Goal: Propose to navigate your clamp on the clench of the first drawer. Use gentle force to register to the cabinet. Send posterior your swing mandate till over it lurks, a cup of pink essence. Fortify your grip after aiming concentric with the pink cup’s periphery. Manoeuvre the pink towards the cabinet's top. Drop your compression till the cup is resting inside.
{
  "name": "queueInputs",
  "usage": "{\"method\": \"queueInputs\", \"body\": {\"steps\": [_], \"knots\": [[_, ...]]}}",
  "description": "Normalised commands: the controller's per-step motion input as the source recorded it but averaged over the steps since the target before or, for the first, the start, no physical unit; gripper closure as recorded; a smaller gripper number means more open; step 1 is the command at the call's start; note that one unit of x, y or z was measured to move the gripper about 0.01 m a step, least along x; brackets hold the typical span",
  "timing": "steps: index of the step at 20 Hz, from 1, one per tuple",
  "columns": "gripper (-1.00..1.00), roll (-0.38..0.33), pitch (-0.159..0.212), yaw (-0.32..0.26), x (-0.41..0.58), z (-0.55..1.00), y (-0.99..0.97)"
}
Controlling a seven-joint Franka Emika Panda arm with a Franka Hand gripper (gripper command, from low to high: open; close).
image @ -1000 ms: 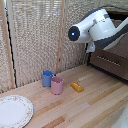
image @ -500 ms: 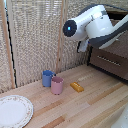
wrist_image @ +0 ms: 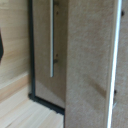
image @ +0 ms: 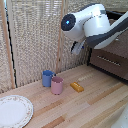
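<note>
The pink cup [image: 57, 85] stands upright on the wooden table, touching or almost touching the blue mug [image: 47, 78] behind it. The bulky white arm reaches in from the exterior view's right. Its clamp [image: 77, 47] hangs high above the table, well above the cup and toward the cabinet side of it, too blurred to read. The dark brown cabinet [image: 107, 69] stands at the exterior view's right, its upper part behind the arm. One silver handle [image: 107, 59] shows there. The wrist view shows two drawer fronts with bar handles [wrist_image: 51, 40] [wrist_image: 115, 65]; I cannot tell which is the uppermost.
A small yellow-orange block [image: 76, 87] lies on the table between the cup and the cabinet. A white plate [image: 14, 111] lies at the exterior view's near left. A reed blind wall [image: 35, 40] stands behind the cups.
The arm has moved a little toward the exterior view's left, away from the cabinet. The cups, block and plate have not moved.
</note>
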Motion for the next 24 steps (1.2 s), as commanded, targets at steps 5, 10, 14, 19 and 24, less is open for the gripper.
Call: {"method": "queueInputs", "body": {"steps": [5,10,14,19,24], "knots": [[-1.0,0.358,0.046,-0.228,0.079,0.02,0.16],[-1.0,0.373,0.074,-0.218,0.107,0.0,0.16],[-1.0,0.375,0.1,-0.207,0.114,0.0,0.16],[-1.0,0.375,0.124,-0.174,0.107,0.0,0.2],[-1.0,0.375,0.114,-0.167,0.142,0.0,0.23]]}}
